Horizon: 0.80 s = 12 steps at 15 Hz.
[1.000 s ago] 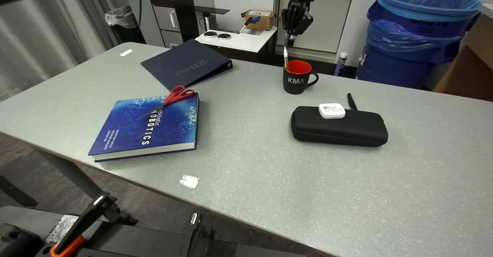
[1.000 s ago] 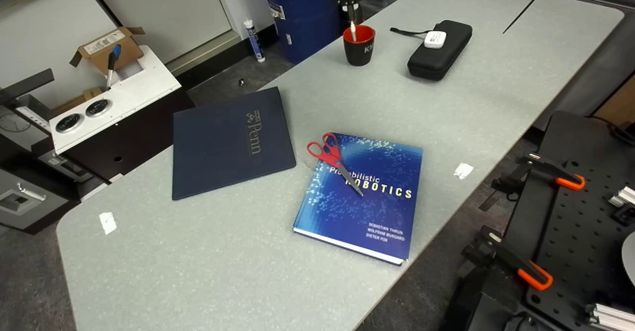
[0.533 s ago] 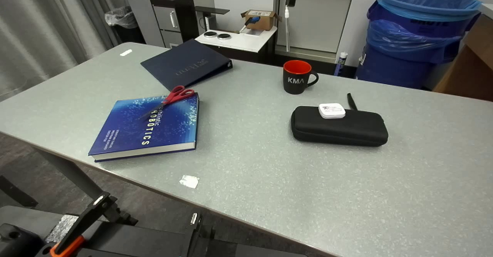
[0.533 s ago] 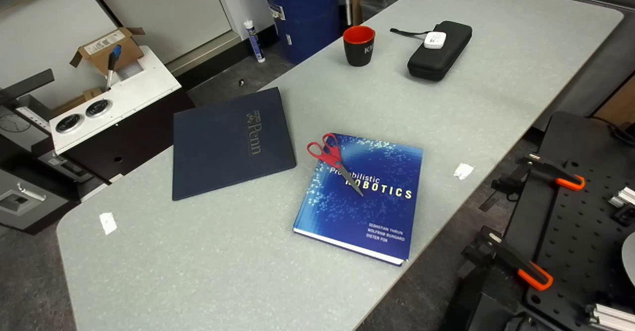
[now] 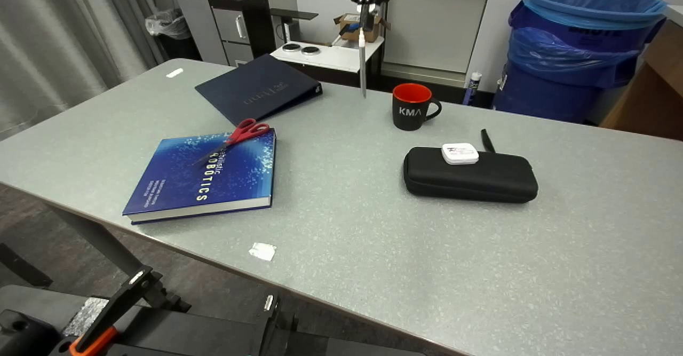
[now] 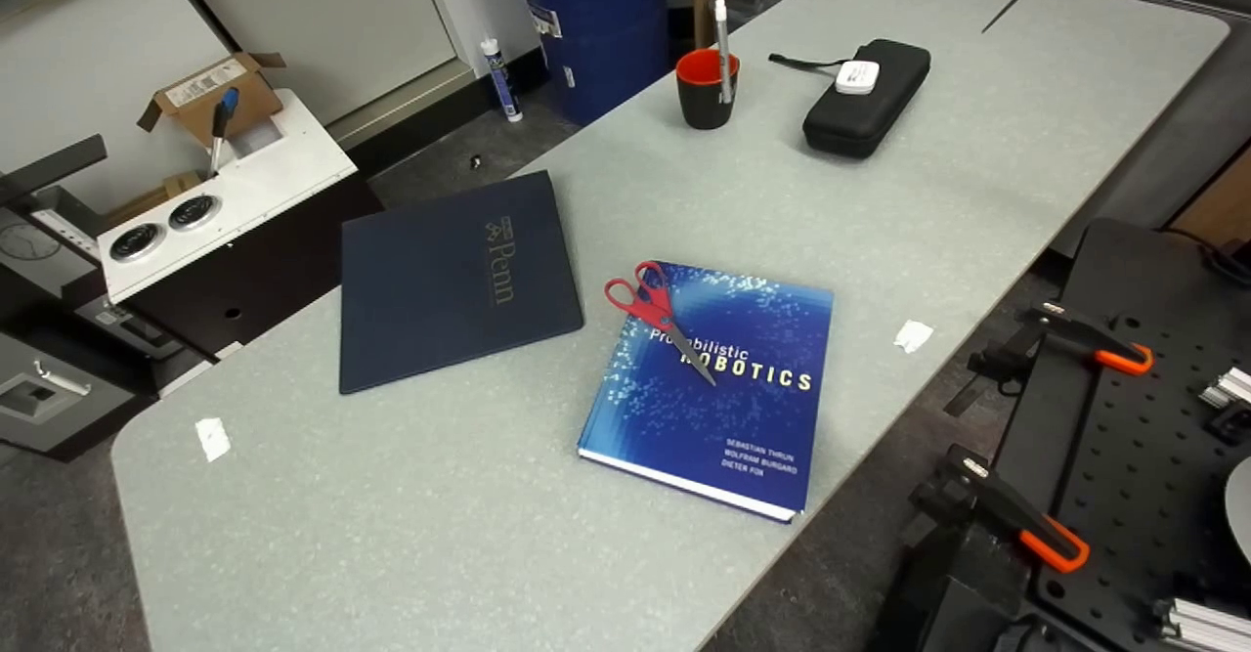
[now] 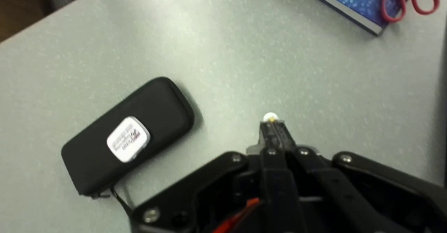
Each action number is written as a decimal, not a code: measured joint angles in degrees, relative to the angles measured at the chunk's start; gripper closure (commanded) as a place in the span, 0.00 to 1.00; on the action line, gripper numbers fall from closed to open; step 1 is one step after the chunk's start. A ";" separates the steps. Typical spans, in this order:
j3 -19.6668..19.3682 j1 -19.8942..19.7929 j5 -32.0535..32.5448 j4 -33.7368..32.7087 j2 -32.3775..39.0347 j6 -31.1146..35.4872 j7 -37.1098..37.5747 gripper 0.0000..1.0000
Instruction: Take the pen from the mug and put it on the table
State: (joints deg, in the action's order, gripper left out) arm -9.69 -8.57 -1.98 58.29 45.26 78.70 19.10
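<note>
The hand [image 5: 366, 23] is closed on the pen [image 5: 363, 65], gripping it at its white upper end; the grey shaft hangs below, nearly upright. In the wrist view the fingers [image 7: 276, 137] press together right behind that round white end. The pen is out of the mug [image 5: 405, 120]: in an exterior view it is beside the mug, apart from it, on the side away from the handle. In an exterior view the pen [image 6: 724, 56] crosses in front of the rim. Its lower tip is clear of the bench [image 5: 336, 228]. The mug stands upright near a long edge. Near it lies the black case [image 5: 469, 182] with a white box [image 5: 460, 153] on top. Scissors [image 5: 245, 132] lie on the blue book [image 5: 213, 185], near the dark binder [image 5: 256, 89]. A white scrap [image 5: 262, 251] lies near the opposite edge.
</note>
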 measured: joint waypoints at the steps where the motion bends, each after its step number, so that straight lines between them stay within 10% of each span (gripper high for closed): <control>1: 0.02 0.13 0.44 -0.06 0.99 -2.33 0.00 1.00; 12: -0.79 0.66 1.12 -17.04 19.97 -3.30 11.36 1.00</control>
State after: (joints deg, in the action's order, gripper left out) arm -10.47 -7.91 -0.86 41.25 65.23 75.41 30.46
